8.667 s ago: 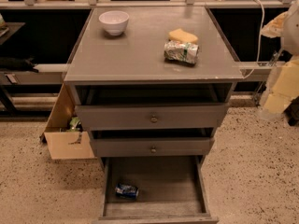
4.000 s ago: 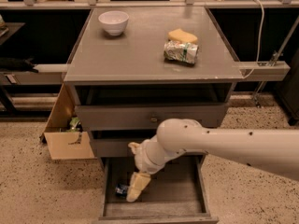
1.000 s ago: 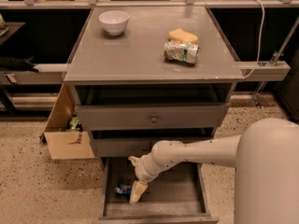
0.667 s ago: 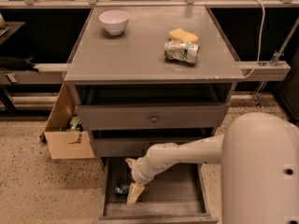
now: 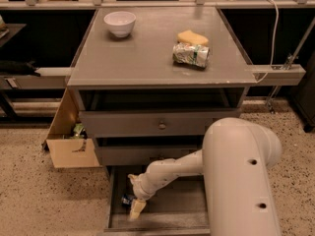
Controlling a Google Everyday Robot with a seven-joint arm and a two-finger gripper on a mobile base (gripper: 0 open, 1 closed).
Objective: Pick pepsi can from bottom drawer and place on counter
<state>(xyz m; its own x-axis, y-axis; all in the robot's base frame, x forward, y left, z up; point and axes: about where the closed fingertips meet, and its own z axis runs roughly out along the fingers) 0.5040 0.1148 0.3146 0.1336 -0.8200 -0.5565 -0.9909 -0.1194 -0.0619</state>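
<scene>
Camera view: the one view, looking down on the front of the cabinet.
Table (image 5: 147, 63): one broad, flat, matte grey rectangular top; three things stand on it.
Bowl (image 5: 120, 22): one, white, round and glossy, at the far left corner of the table.
Sponge (image 5: 192, 37): one, yellow, a soft rounded block, at the right side of the table.
Foil packet (image 5: 191, 54): one, crinkled green-and-white, lying touching the near side of the sponge.
Drawers: three, all grey.
Top drawer (image 5: 123, 124): shut, flat front with one small round knob (image 5: 162, 125).
Middle drawer (image 5: 118, 155): shut, and the arm crosses its lower right part.
Bottom drawer (image 5: 172, 215): pulled out, a wide shallow tray with low sides and a smooth grey bottom.
Pepsi can (image 5: 126, 199): one, small and blue with white markings, lying at the left of the bottom drawer, partly hidden by the tool.
Arm (image 5: 241, 181): one, smooth cream-white with rounded tube-like segments, reaching from the right down into the bottom drawer.
Tool (image 5: 136, 209): pale yellow, pointing down inside the bottom drawer, just right of the pepsi can; it is fully open and does not have hold of the can.
Cardboard box (image 5: 69, 144): one, brown, open, on the speckled floor (image 5: 29, 200) left of the cabinet.
</scene>
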